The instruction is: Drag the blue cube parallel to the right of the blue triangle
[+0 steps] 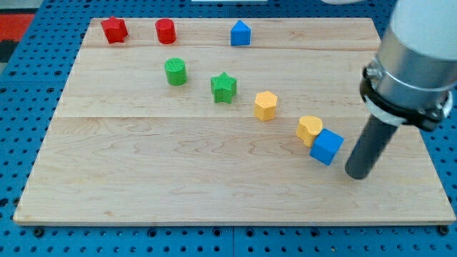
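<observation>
The wooden tabletop (214, 178) carries every block, and the job across it is a long one: the blue cube (327, 146) lies toward the view's lower right, while the blue triangle (240, 33) stands at the view's top edge, a little right of centre, well apart from it. To do this step well, I judge that my tip (357, 173) should work round to the cube's lower side and push it up the view, steering it clear of the yellow heart-shaped block (308, 129), which touches or nearly touches the cube's upper left corner and would be carried along by a careless shove. The push should end with the cube level with the triangle and on its right, so small corrections near the end matter more than speed. The end effector is a plain dark rod with nothing to open or close; it holds nothing, and its tip sits just beside the cube on the view's right, a narrow gap showing between them. The yellow hexagonal block (265, 105), green star (223, 87), green cylinder (175, 71), red cylinder (166, 31) and other red block (114, 29) lie leftward, off the likely path.
</observation>
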You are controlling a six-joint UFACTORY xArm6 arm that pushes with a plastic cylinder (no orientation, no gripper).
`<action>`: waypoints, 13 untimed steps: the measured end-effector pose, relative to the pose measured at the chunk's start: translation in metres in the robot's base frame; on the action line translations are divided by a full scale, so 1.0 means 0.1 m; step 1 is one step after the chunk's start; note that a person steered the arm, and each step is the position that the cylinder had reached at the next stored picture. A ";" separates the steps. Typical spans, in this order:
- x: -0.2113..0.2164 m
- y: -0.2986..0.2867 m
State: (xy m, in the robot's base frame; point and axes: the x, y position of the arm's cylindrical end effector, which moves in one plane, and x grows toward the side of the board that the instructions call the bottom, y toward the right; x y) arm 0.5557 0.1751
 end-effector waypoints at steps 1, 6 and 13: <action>-0.08 -0.53; -0.76 -0.27; -2.41 -0.33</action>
